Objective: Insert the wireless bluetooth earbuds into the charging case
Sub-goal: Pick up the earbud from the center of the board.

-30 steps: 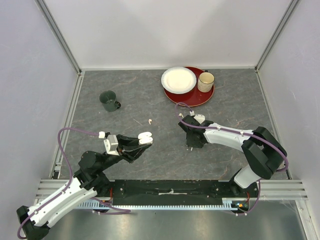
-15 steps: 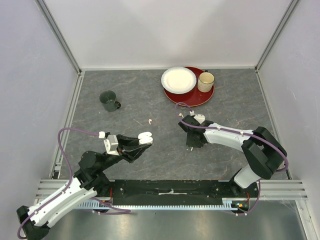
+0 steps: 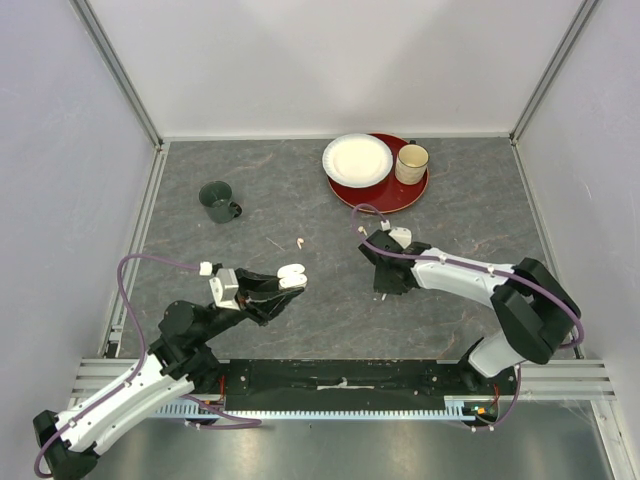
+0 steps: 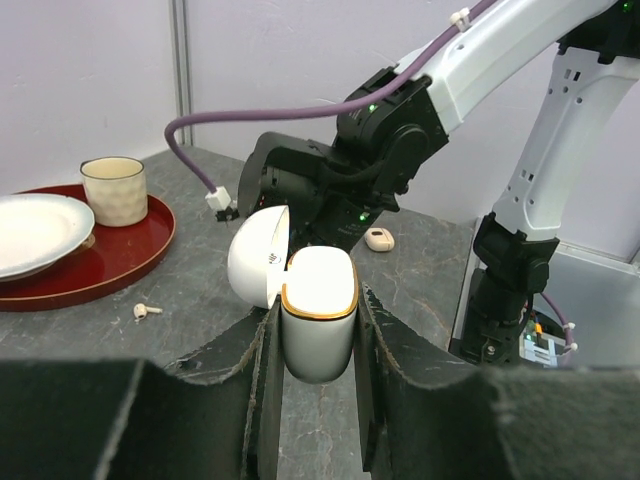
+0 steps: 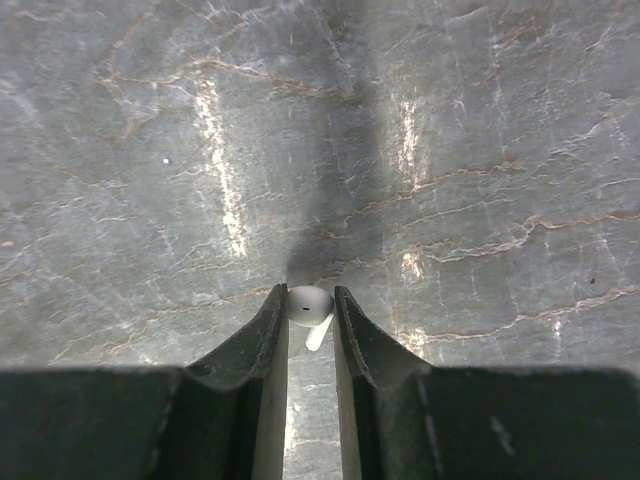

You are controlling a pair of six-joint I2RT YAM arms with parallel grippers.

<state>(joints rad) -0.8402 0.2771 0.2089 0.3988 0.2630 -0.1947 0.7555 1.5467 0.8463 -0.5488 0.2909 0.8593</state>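
My left gripper (image 3: 287, 281) (image 4: 318, 335) is shut on the white charging case (image 4: 318, 312) (image 3: 291, 274) and holds it above the table, its lid (image 4: 256, 258) hinged open to the back. My right gripper (image 5: 311, 308) (image 3: 383, 288) points straight down at the table, right of centre. A white earbud (image 5: 307, 304) sits between its fingertips, both pads against the bud, the stem pointing back between the fingers. From above, the gripper hides part of this earbud. Another earbud (image 3: 300, 242) (image 4: 146, 311) lies loose on the table, between the two grippers and a little farther back.
A dark green mug (image 3: 218, 201) stands at the back left. A red tray (image 3: 385, 194) at the back holds a white plate (image 3: 357, 160) and a beige cup (image 3: 411, 163). In the left wrist view a small pale oval object (image 4: 379, 239) lies near the right arm.
The right gripper's jaws have closed in on the earbud and that arm has shifted slightly. The left arm and the case have stayed put.
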